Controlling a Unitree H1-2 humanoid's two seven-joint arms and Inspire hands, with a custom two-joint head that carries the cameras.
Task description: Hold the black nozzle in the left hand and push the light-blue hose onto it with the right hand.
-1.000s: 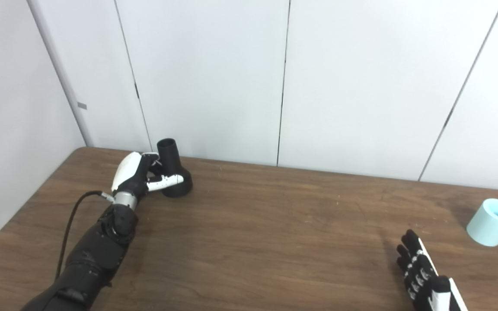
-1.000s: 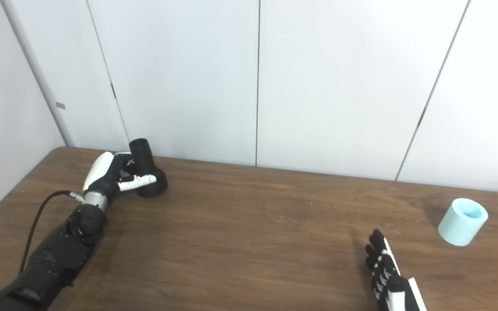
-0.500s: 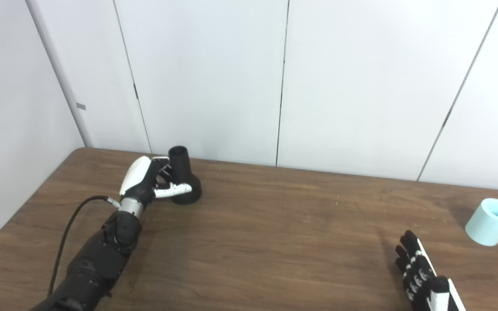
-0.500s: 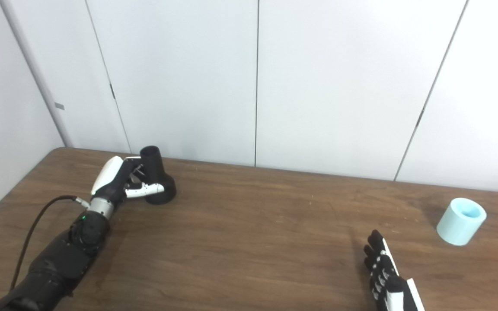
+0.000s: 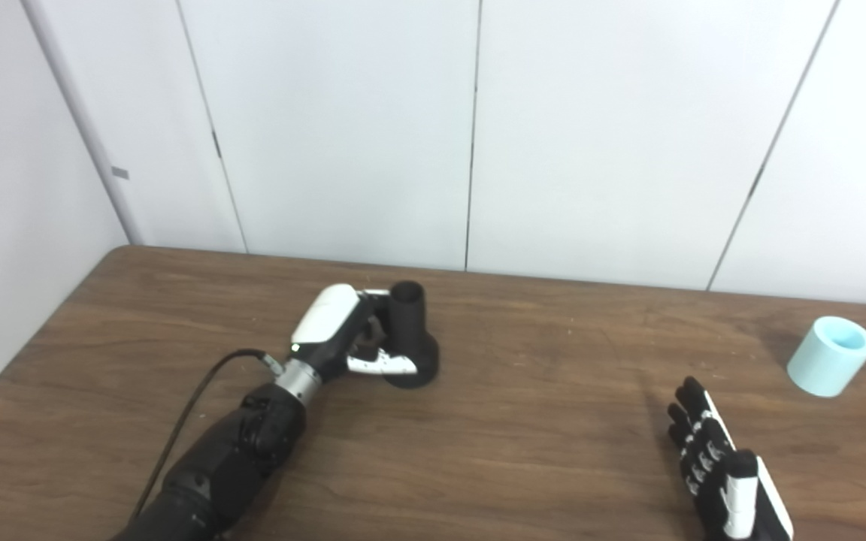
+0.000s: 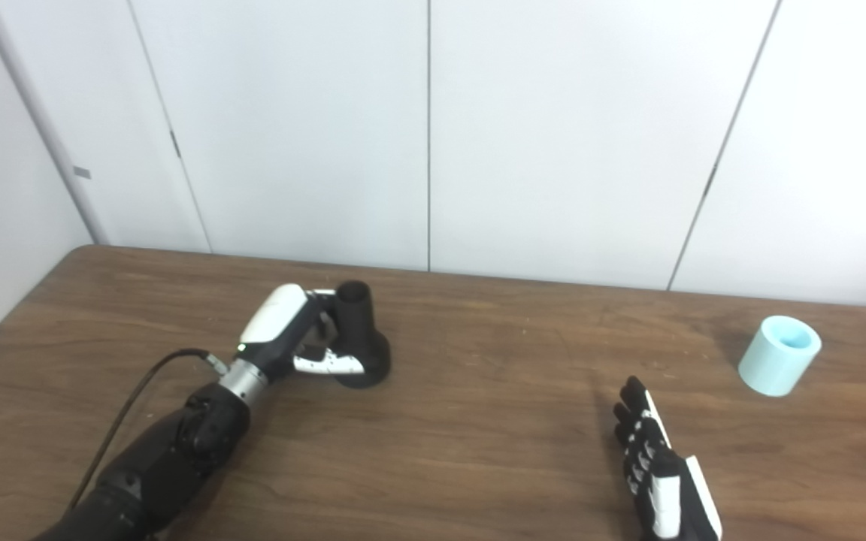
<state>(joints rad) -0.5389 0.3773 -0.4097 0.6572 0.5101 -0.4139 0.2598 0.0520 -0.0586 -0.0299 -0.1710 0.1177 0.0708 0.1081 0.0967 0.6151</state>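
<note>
The black nozzle (image 5: 411,336) stands upright on the brown table (image 5: 538,421), narrow end up, wide base down. My left hand (image 5: 343,338) is shut on the nozzle, with fingers around its neck and the thumb across its base. The light-blue hose (image 5: 831,355), a short open tube, stands upright on the table at the far right. My right hand (image 5: 719,466) is open and empty near the front right, fingers straight, well short of the hose. The same things show in the right eye view: nozzle (image 6: 358,336), hose (image 6: 779,355), right hand (image 6: 655,469).
White wall panels (image 5: 470,128) stand right behind the table's far edge. A black cable (image 5: 192,398) runs along my left forearm. The table's left edge (image 5: 19,353) slants toward the front.
My left hand has carried the nozzle to the right and toward me, from the back left corner toward the table's middle. The camera has shifted a little. The right hand and hose have stayed put.
</note>
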